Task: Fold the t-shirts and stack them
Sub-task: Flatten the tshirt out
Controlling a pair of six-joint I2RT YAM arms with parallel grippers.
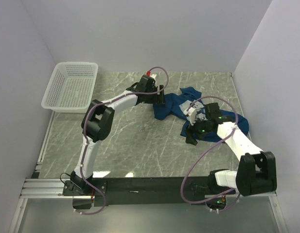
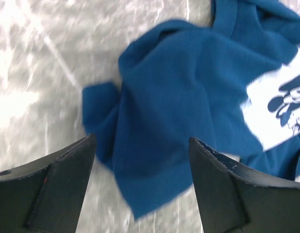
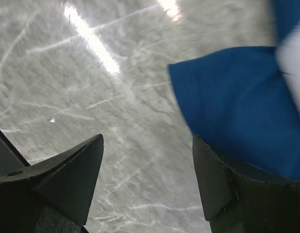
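One dark blue t-shirt (image 1: 175, 103) lies crumpled on the marble table, right of centre, its pale print partly showing. My left gripper (image 1: 159, 98) is open at the shirt's left end. In the left wrist view a bunched blue corner (image 2: 154, 160) lies between the open fingertips (image 2: 142, 145), and the print (image 2: 281, 104) is at the right. My right gripper (image 1: 190, 136) is open at the shirt's near edge. In the right wrist view bare table lies between its fingertips (image 3: 147, 143), and a blue fold (image 3: 237, 102) lies by the right finger.
A white plastic mesh basket (image 1: 72, 87) stands at the far left of the table (image 1: 130, 141). Walls close in on the left, back and right. A black rail (image 1: 140, 187) runs along the near edge by the arm bases.
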